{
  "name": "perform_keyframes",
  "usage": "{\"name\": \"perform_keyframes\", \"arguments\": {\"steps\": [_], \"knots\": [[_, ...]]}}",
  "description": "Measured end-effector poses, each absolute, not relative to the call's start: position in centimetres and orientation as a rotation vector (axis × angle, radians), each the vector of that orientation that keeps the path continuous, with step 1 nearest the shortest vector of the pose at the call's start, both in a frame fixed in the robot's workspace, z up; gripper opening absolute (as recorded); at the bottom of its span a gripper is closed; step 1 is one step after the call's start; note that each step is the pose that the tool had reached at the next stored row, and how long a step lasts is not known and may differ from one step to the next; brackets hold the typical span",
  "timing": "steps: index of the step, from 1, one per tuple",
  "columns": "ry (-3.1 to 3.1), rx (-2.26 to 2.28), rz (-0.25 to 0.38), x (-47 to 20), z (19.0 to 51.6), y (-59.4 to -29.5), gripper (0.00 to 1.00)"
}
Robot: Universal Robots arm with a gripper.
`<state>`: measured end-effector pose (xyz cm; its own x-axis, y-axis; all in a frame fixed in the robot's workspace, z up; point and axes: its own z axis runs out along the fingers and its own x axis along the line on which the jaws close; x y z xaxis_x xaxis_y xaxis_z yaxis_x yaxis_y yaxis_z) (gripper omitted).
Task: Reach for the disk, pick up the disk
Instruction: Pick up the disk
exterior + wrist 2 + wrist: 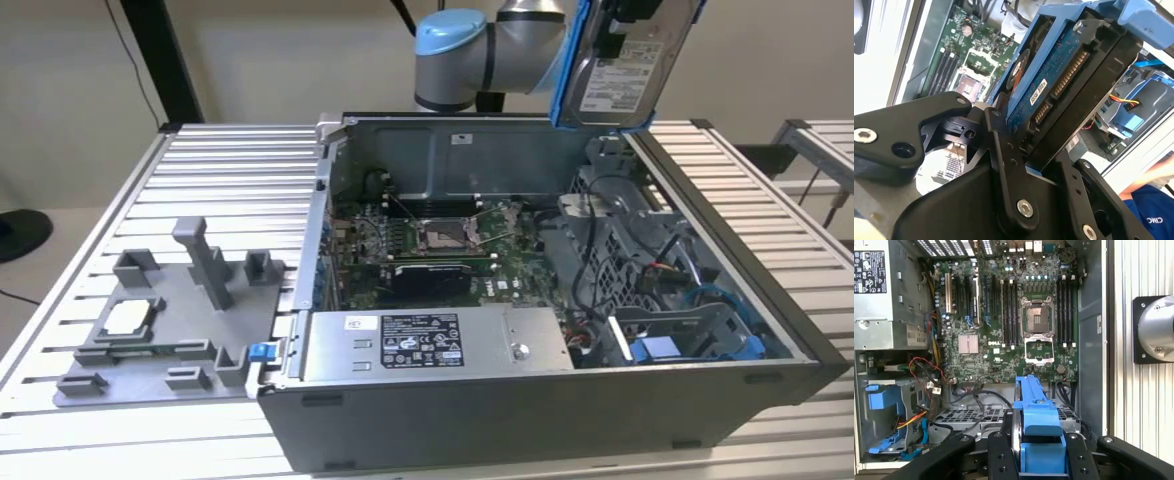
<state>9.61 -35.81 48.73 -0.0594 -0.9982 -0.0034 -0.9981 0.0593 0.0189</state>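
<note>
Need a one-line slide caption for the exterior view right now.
Gripper holds the disk in its blue carrier, lifted above the open computer case.

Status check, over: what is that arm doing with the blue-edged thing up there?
Hand shut on disk. Disk lifted above the open computer case, tilted. Nothing in the way.

My arm (487, 50) hangs high at the far side, its gripper (1040, 452) clamped with both fingers (1009, 170) pressed inward.

Arm (497, 50): grey tubular body, light-blue joint cap. Gripper (1026, 150): matte black linkage fingers (1009, 175), silver screws at pivots, in both wrist views.
</note>
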Motion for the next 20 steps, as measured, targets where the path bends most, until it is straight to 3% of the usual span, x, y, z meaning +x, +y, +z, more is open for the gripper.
{"name": "perform_keyframes", "arguments": {"steps": [20], "knots": [[-2.279, 2.147, -0.025, 9.8, 48.7, -39.9, 0.00]]}}
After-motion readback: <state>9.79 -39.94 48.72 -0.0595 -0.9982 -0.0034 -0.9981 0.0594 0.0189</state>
